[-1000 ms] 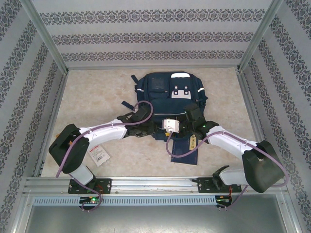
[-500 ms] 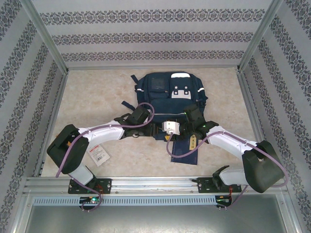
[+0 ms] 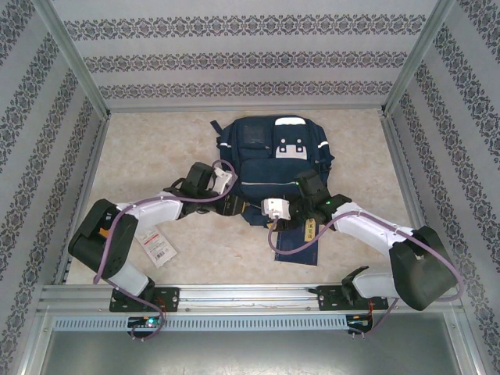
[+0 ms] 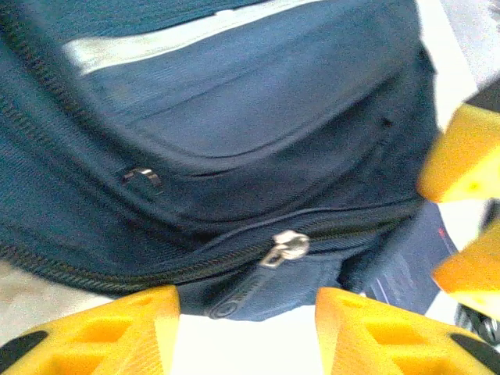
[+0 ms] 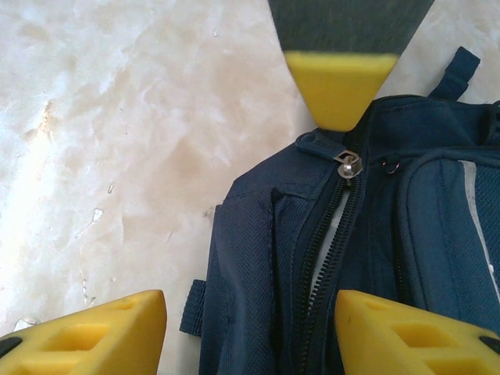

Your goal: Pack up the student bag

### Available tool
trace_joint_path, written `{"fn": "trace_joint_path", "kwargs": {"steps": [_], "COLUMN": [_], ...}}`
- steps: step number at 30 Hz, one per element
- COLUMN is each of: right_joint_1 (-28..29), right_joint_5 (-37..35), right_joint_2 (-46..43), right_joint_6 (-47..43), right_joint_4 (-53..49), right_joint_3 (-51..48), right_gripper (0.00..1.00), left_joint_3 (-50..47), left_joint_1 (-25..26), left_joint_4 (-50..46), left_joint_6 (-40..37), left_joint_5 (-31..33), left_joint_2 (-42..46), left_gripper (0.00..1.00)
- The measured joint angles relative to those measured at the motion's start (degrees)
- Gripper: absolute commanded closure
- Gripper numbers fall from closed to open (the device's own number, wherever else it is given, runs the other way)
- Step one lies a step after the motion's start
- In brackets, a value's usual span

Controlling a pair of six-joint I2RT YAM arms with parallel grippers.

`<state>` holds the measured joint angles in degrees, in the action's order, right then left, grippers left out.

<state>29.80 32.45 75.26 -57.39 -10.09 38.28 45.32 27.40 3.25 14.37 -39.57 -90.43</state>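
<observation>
The student bag (image 3: 273,152) lies flat in the middle of the table, dark navy with white reflective patches. My left gripper (image 3: 234,205) is at its near left corner, open, its yellow fingers (image 4: 101,332) either side of a zip pull (image 4: 289,246) without touching it. My right gripper (image 3: 266,209) hangs open over the bag's near edge (image 5: 266,258), nothing between its jaws. Just ahead of it the main zip (image 5: 332,234) gapes slightly below its slider (image 5: 348,166). The tip of a left finger (image 5: 340,86) shows beyond that slider.
A flat navy book (image 3: 301,238) lies on the table under my right forearm, near the front edge. A small white card (image 3: 156,248) lies beside my left arm. Patterned walls enclose the table on three sides.
Both grippers have opened wider. My left gripper has turned nearly in place, its wrist now beside the bag's left side. The right arm has barely moved.
</observation>
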Motion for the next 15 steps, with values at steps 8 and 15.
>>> {"fn": "trace_joint_path", "kwargs": {"steps": [8, 15], "right_joint_1": [0.8, 1.2], "right_joint_5": [-2.0, -4.5], "right_joint_2": [0.8, 1.3], "right_joint_6": [-1.1, -1.4], "right_joint_4": [-0.2, 0.5], "right_joint_3": [0.0, 0.0], "right_gripper": [0.39, 0.39], "left_joint_3": [1.2, 1.0], "left_joint_1": [-0.2, -0.3], "left_joint_4": [1.6, 5.5], "left_joint_6": [-11.8, -14.4], "left_joint_5": [-9.5, -10.3], "left_joint_2": [-3.5, -5.9], "left_gripper": [0.48, 0.48]}}
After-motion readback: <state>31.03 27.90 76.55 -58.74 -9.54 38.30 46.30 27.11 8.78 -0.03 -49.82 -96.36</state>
